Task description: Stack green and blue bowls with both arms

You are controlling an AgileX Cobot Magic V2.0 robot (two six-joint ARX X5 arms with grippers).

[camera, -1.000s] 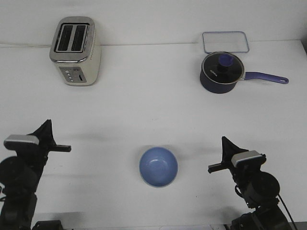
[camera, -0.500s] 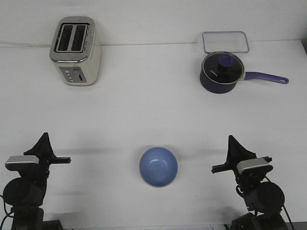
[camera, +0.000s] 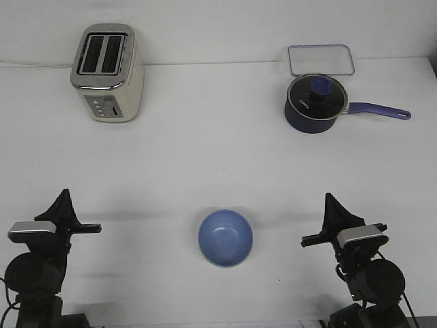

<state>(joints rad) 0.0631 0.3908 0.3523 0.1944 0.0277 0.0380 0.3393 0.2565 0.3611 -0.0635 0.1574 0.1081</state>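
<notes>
A light periwinkle blue bowl (camera: pixel 225 237) sits upright on the white table near the front, midway between the two arms. No green bowl shows; I cannot tell whether it lies under the blue one. My left gripper (camera: pixel 63 199) is at the front left, well apart from the bowl, its fingers together in one point and holding nothing. My right gripper (camera: pixel 330 203) is at the front right, also well apart from the bowl, fingers together and empty.
A cream and silver toaster (camera: pixel 108 72) stands at the back left. A dark navy saucepan with a lid (camera: pixel 316 103) stands at the back right, its handle pointing right. A clear rectangular container lid (camera: pixel 321 59) lies behind it.
My left arm drew back and lowered toward the front edge and my right arm shifted slightly to the right between the earliest frame and half a second ago. Nothing has moved since. The blue bowl stayed in place.
</notes>
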